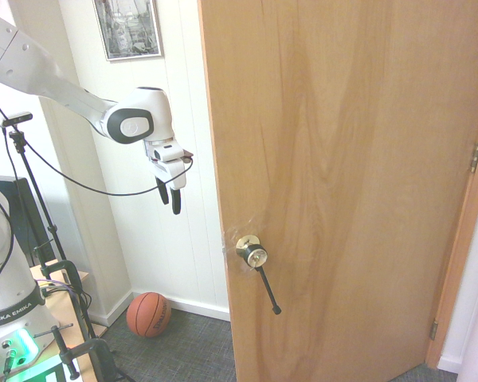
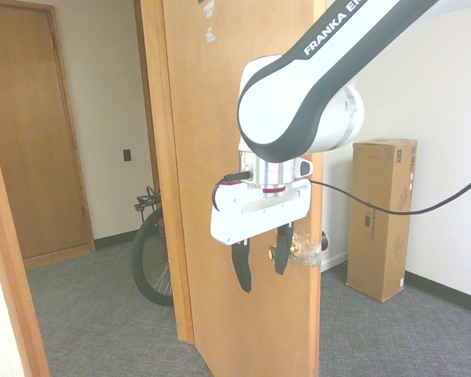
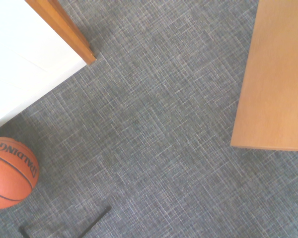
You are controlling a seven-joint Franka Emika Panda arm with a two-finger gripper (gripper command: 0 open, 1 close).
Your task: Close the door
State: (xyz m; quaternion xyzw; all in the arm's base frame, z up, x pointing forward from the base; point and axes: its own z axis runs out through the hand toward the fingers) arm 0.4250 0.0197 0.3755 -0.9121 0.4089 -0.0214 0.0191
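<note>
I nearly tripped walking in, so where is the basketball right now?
In the first exterior view, the basketball sits on the carpet at lower left, by the white wall's baseboard, left of the open door.

Basketball (image 1: 149,314) on gray carpet (image 1: 193,350)

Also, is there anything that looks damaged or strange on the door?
Yes: clear, crumpled tape is wrapped around the brown wooden door's edge beside the round brass knob, which looks like a makeshift fix.

open carpet (image 3: 164,109), basketball (image 3: 12,173) near wall (image 3: 30,59)
</note>
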